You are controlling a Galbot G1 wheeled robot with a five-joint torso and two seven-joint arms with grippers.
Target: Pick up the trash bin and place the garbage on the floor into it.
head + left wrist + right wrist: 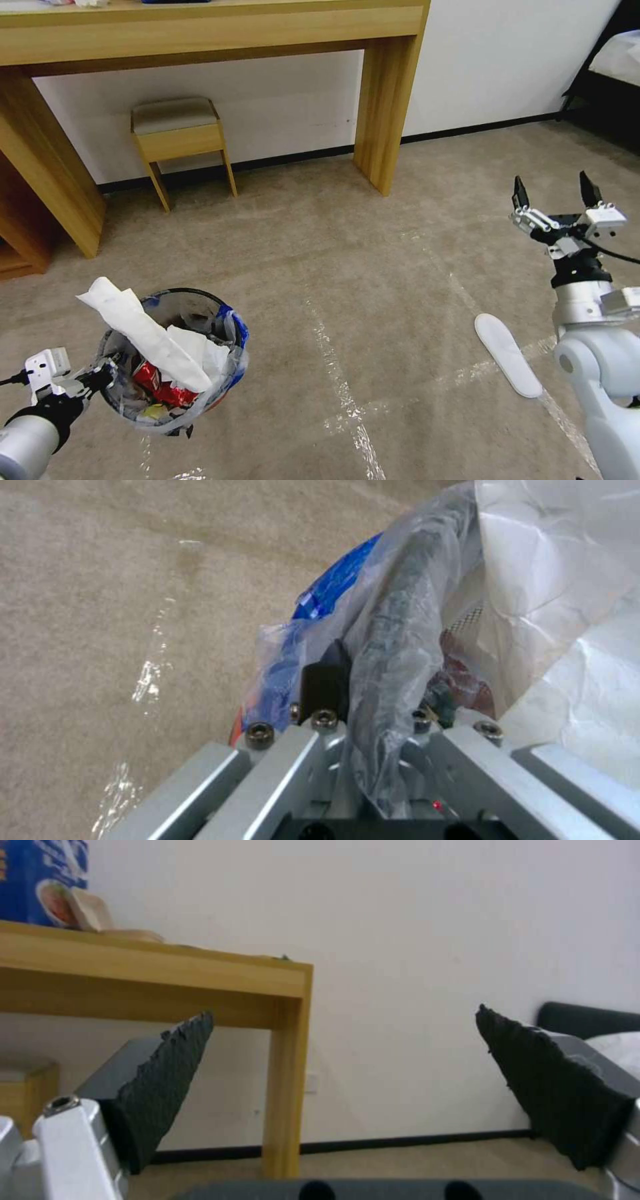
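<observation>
The trash bin was held off the floor by the left gripper, which was pinched onto the bin's dark rim through the clear liner bag; in the left wrist view one black finger sat outside the rim and the plastic bunched between the jaws. Bin contents: a long white crumpled tissue sticking up and over the rim on the gripper's side, a crushed red can beneath it, some smaller litter at the bottom, not identifiable. Blue print of the liner showed on the bin's far side from the gripper.

One piece of garbage lay on the carpet: a flat white slipper, well to the right of the bin, across a tape line, just beside the right arm.

The right gripper hung raised in the air beyond the slipper, fingers spread wide, nothing between them, pointing toward the wall.

A wooden desk stood against the wall beyond the bin, with a small stool under it.
</observation>
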